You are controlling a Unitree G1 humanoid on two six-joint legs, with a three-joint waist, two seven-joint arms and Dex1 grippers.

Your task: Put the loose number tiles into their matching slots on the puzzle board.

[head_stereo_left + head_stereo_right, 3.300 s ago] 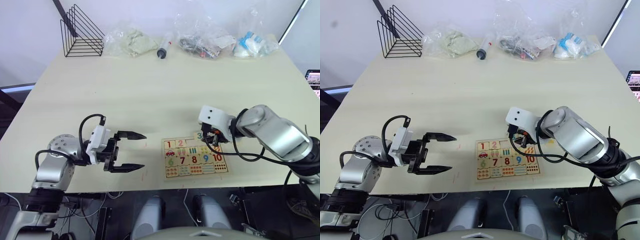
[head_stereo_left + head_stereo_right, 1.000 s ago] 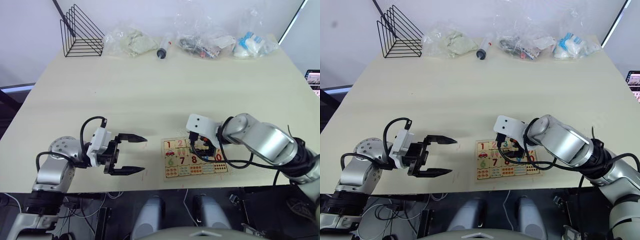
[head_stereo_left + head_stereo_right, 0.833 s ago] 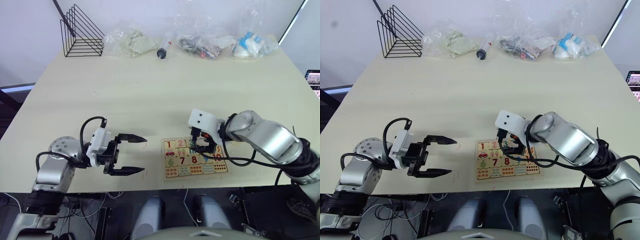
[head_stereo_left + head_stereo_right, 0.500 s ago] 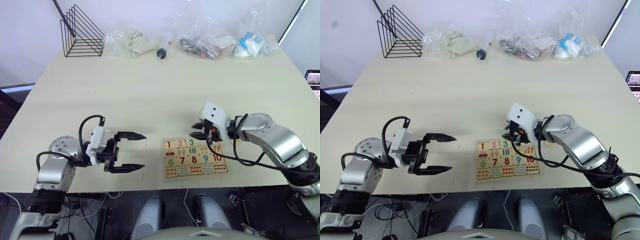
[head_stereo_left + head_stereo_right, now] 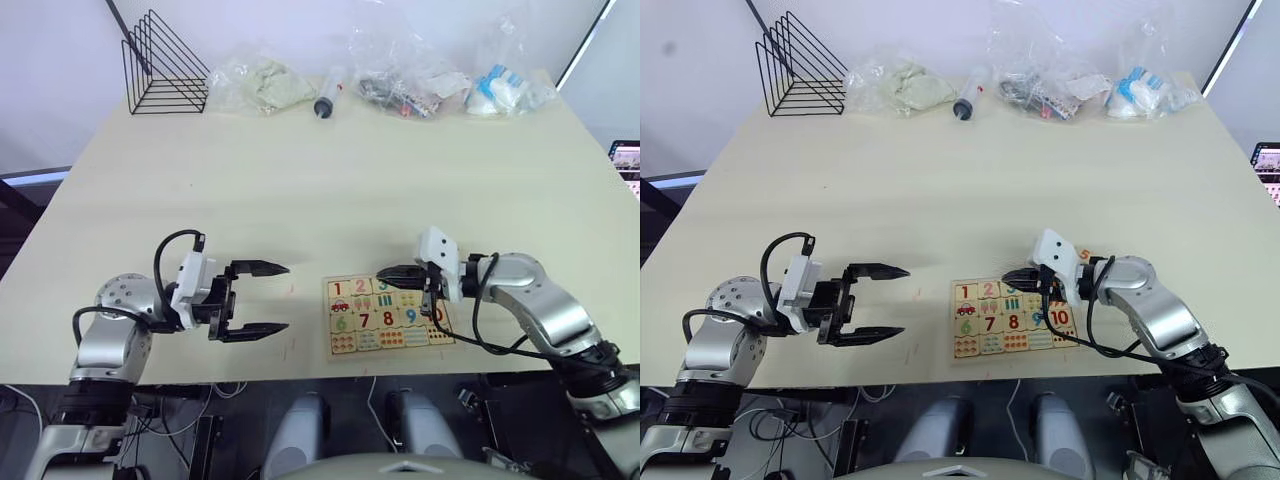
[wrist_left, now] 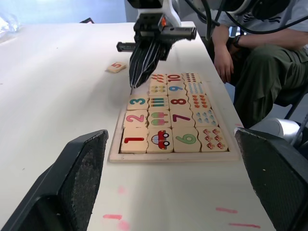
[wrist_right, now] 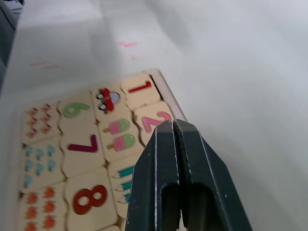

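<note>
The puzzle board (image 5: 448, 337) lies near the table's front edge, right of centre. Tiles 1, 2 and 3 (image 6: 137, 101) sit in its top row. My right gripper (image 5: 383, 272) hovers over that row's far part, shut with nothing between its fingers, and it hides the slots past the 3. In the right wrist view its fingers (image 7: 159, 159) stand above the 2 tile (image 7: 156, 121). One loose tile, an orange 5 (image 6: 117, 67), lies on the table just beyond the board. My left gripper (image 5: 283, 297) is open and holds nothing, left of the board.
A black wire rack (image 5: 165, 65), plastic bags (image 5: 262, 82) and a syringe (image 5: 328, 95) line the table's far edge. A seated person (image 6: 260, 62) shows beyond the table's front edge, toward the right. The board sits close to the front edge (image 5: 300, 352).
My right gripper brought the 3 tile over the board, left it in the top row and shut. The left arm barely moved.
</note>
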